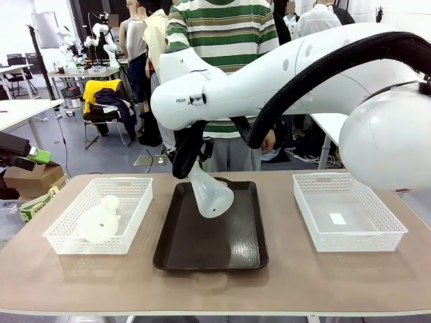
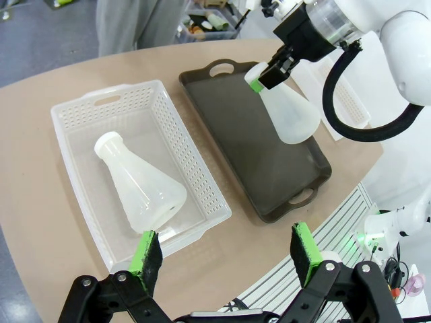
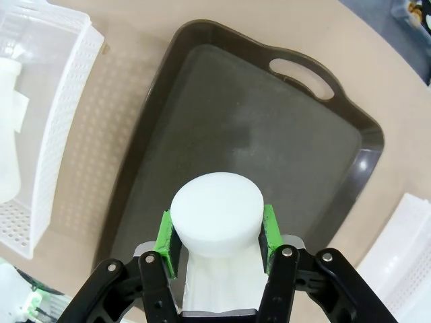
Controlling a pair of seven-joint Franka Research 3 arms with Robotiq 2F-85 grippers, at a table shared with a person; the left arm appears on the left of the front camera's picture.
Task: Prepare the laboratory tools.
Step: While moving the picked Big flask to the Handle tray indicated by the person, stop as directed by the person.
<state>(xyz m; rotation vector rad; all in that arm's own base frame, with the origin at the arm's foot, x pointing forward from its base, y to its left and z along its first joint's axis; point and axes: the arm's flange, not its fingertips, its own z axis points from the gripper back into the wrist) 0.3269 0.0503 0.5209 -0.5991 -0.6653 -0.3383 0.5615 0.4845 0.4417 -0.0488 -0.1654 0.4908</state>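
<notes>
In the left wrist view, the left claw [image 2: 225,252] sits at the bottom edge. Its 2 green pads are spread wide with nothing between them. Just past it, in the lower left of the frame, is a white plastic basket with little holes [image 2: 81,121]. In it 1 cloudy white cone-shaped flask [image 2: 141,188] lies on its side, with its round top toward the upper left. Next to the basket is a dark brown flat tray with 2 handles [image 2: 249,161]. Over the tray's upper end, the right claw [image 2: 259,77] pinches the neck of a 2nd cloudy white flask [image 2: 289,114], which is tilted.

The right wrist view looks straight down on that flask. It shows both green pads pressed on the 2 sides of the neck, just under the round white top, with the tray below.

The front view shows more. The light brown table [image 1: 303,282] fills the bottom. The held flask hangs in the middle, over the tray's far half, with its wide base pointing down and right. I cannot tell if the base touches the tray. A 2nd white basket [image 1: 306,202] sits at the right. Behind the table stands a person in a green and white striped shirt [image 1: 222,33].
</notes>
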